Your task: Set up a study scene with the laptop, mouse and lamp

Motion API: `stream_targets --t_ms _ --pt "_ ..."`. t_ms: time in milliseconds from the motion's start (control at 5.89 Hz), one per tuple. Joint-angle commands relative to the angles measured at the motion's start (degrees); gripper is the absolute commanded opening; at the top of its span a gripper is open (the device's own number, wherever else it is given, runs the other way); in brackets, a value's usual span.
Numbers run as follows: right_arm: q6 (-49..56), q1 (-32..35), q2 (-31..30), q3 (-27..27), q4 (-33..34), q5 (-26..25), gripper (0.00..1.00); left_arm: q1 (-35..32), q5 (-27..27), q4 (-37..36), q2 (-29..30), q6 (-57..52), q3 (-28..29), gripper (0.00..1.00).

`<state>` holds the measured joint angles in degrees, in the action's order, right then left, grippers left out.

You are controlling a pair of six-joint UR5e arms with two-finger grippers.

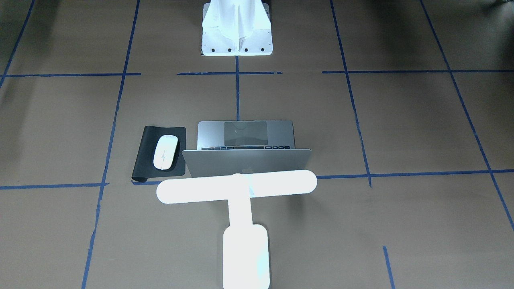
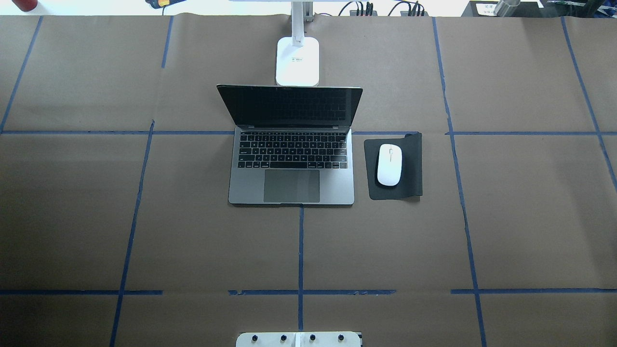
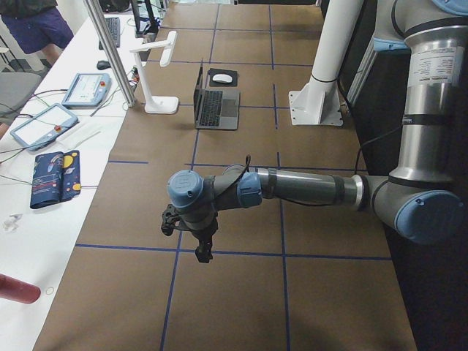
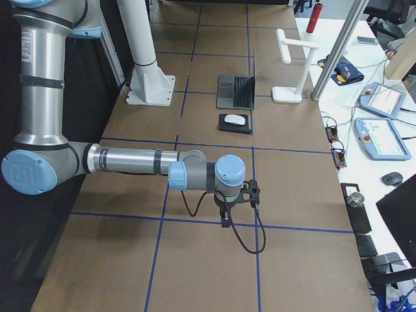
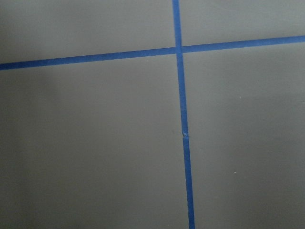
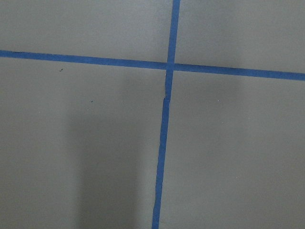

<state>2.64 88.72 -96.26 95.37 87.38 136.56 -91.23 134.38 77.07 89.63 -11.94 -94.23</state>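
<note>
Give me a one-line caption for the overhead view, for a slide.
Study scene from above: open laptop, white mouse on a black pad to its right, lamp behind the screen.

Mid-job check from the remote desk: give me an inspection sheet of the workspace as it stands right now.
Surface: table covered in brown paper with a blue tape grid.
Job's things: laptop open, screen dark, keyboard towards the robot; mouse on a black pad, on the robot's right of the laptop; lamp unlit, standing beyond the laptop's lid.
Clutter: nothing seen near the setup.
Grippers: left gripper and right gripper hang over bare paper, far from the setup; open or shut cannot be told.
Cables: black cable loops below the right gripper.
Surroundings: white pedestal; side bench with teach pendants; a person beyond it.
</note>
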Motion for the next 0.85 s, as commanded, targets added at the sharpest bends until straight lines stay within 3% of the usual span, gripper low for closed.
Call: stream_targets --t_ms 0,680 --pt "-0.1 0.1 -0.1 0.0 -0.1 0.0 1.0 0.0 0.2 0.5 -0.3 -0.1 0.2 1.0" --pt "-0.3 1.4 0.1 0.2 -0.1 0.1 1.0 0.0 0.2 2.6 -0.4 0.0 0.9 1.0"
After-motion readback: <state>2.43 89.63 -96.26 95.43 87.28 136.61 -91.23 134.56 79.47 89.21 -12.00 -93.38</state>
